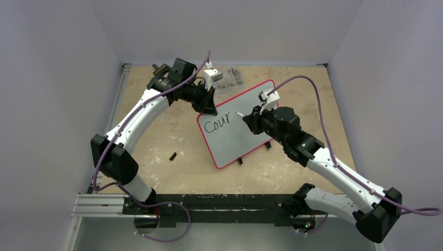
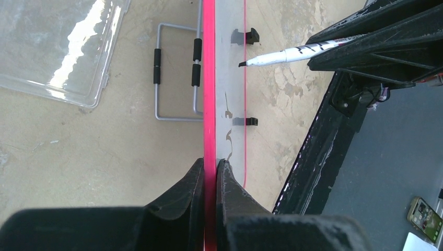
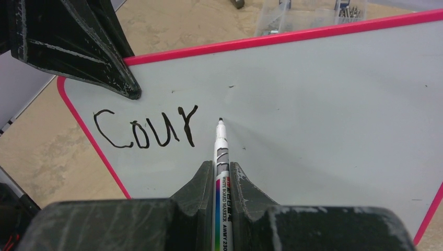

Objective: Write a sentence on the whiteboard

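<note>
Status from my end. The board (image 1: pixel 237 125) sits mid-table (image 1: pixel 156 136), rotated. Its two black feet (image 1: pixel 240 161) are on the edge facing the arm bases.

The left gripper (image 2: pixel 210 163) is clamped on the board's red frame at the far-left corner, one finger on each side of the edge. The left wrist view shows that edge-on.

The right gripper (image 3: pixel 222 166) is over the board's middle, clenched on the marker (image 3: pixel 221 157). The barrel runs between the fingers and the nib points toward the board's far edge. The nib is just right of the last letter. I can't tell whether it touches the surface.

On the board: "Cour" in black ink, in the left part of the face, close under the left gripper.

Off the board:
- A clear box (image 1: pixel 230 77) with small parts inside lies just beyond the far edge.
- A wire frame (image 2: pixel 177 73) with black sleeves is right behind the board's back side.
- A small black bit (image 1: pixel 173 156) lies on the table left of the board's near corner, apart from it.
- A phone (image 2: pixel 426 217) shows in the corner of the left wrist view, off the table on the board's front side.

I can't tell from these views how steeply the board is tilted.
</note>
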Controlling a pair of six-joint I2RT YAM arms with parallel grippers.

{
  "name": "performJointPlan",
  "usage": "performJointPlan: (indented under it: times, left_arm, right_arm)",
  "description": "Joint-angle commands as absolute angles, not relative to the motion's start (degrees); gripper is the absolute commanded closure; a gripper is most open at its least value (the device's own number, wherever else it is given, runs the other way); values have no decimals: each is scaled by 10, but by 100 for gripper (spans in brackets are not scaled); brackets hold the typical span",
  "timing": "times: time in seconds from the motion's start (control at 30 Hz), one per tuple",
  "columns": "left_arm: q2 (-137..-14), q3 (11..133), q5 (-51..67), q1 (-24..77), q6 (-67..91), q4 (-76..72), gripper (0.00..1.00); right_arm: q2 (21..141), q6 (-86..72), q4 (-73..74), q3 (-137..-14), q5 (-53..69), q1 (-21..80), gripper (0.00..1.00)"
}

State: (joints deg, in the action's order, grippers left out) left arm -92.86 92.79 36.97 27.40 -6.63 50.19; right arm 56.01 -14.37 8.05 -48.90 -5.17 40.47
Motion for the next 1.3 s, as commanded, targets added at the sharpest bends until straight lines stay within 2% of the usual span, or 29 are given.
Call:
performJointPlan:
  times: [0.0, 0.87, 1.27]
  left_arm:
    - [-945, 933, 320, 278, -105, 508, 100]
    - [-950, 939, 340, 278, -106, 513, 100]
    - [-950, 941, 336, 278, -106, 515, 100]
  right_arm:
    - [565, -131, 45, -505, -50, 397, 100]
    - [593, -130, 25, -483, 14, 392, 100]
    - [572, -136, 41, -453, -12, 392, 100]
